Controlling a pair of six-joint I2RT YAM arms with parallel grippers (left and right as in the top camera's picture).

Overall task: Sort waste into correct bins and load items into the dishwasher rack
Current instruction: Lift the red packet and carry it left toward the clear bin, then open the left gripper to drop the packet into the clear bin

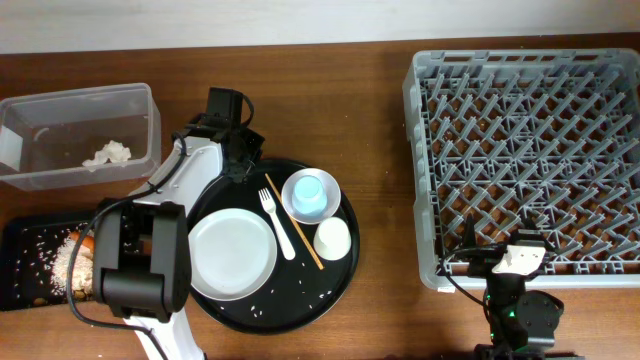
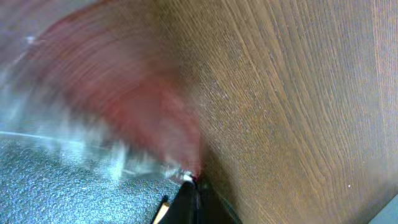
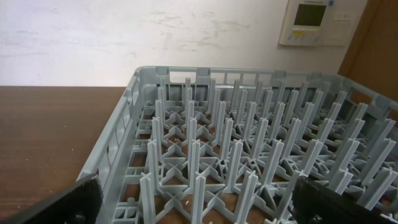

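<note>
My left gripper is shut on a red-and-white snack wrapper, which is blurred in the left wrist view. It is over the wood at the far rim of the round black tray. In the overhead view the left gripper hides the wrapper. On the round tray lie a white plate, a white fork, a light-blue cup inside a small white bowl, and a cream cup. My right gripper is open and empty at the near edge of the grey rack.
A clear tub at the far left holds crumpled tissue. A flat black tray at the near left holds rice and carrot. A wooden chopstick lies on the round tray.
</note>
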